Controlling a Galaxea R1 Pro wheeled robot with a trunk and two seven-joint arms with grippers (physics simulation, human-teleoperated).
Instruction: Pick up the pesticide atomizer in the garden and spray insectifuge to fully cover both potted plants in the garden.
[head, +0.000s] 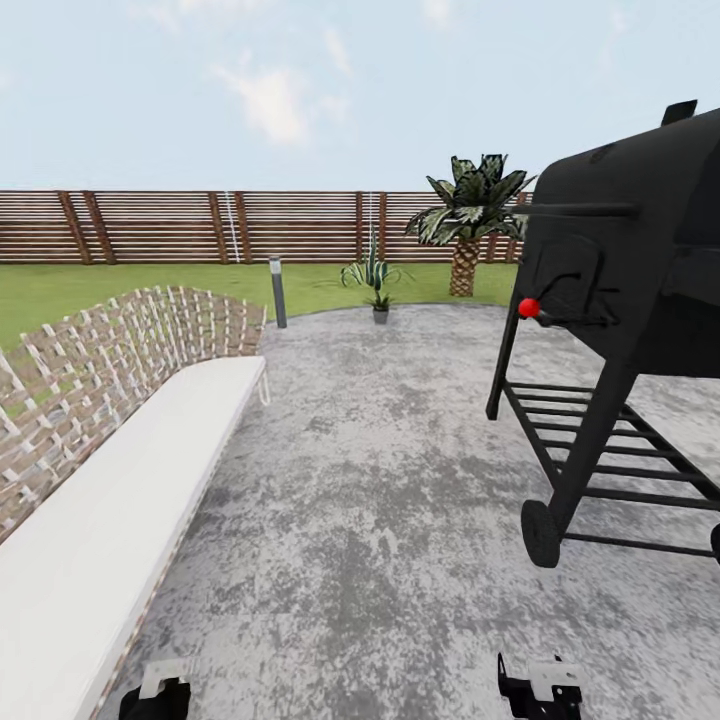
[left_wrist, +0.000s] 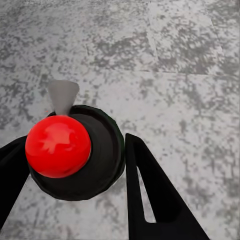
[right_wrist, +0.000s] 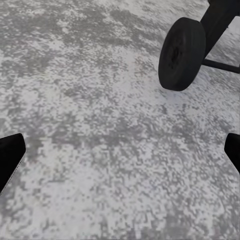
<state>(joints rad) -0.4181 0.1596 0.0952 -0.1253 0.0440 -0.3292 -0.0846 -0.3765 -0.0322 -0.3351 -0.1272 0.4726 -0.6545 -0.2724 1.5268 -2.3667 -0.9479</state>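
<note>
The pesticide atomizer (left_wrist: 75, 150) is a round black body with a red ball top and a grey nozzle. It sits between the two black fingers of my left gripper (left_wrist: 70, 160), which is shut on it above the grey paving. In the head view my left gripper (head: 155, 697) and right gripper (head: 540, 688) sit low at the bottom edge over the patio (head: 380, 480) of the garden. My right gripper (right_wrist: 120, 155) is open, with bare paving between its fingers. A potted agave is in view far ahead.
A big black grill (head: 620, 300) on wheels stands close at the right; its wheel (right_wrist: 181, 53) is near my right gripper. A wicker bench with a white cushion (head: 110, 520) runs along the left. Far ahead are a post lamp (head: 277, 291), an agave (head: 376, 276), a palm (head: 466, 225) and the fence (head: 180, 226).
</note>
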